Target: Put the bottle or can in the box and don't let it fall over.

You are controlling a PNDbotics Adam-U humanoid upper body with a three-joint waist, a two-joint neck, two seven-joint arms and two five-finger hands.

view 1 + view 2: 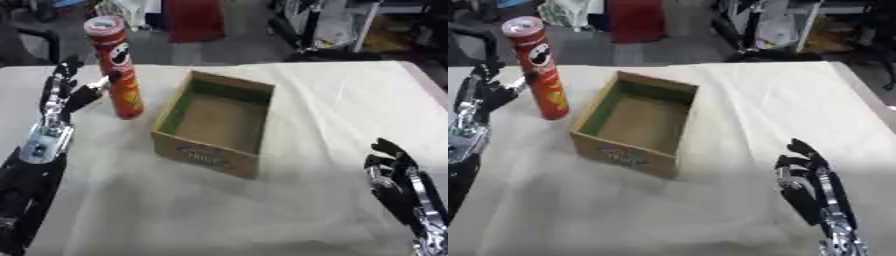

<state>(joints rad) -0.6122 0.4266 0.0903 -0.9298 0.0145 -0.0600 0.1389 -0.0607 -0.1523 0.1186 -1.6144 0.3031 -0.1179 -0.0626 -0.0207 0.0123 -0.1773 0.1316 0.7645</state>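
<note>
can [117, 70], a tall red crisp tube with a pale lid, stands upright on the cloth-covered worktop [315, 110], just beside the left wall of the cardboard box [214, 125] and a little toward its far end; its long axis runs vertical, leaning slightly in the views, and its base rests on the worktop, not yet in the box; the box lies open-topped and empty, its long side running away from the robot, a printed label on its near wall; the left hand [66, 92] is raised just to the left of the can, fingers [59, 82] straight and spread upward, thumb reaching toward the tube's lower half; whether the thumb tip touches the tube i cannot tell, but nothing is curled round it, so the can is not held; the right hand [802, 175] is held up near the lower right corner, fingers relaxed and up, holding nothing, well apart from both can and box; the can lies to the right of the left hand's palm, between that hand and the box, so the left hand is plainly the nearer one; by my judgement the coming move is to close round the tube's middle from its left side, then lift it straight and carry it rightward over the box wall; being tall and narrow, it would likely tip if nudged low or set down askew.
</note>
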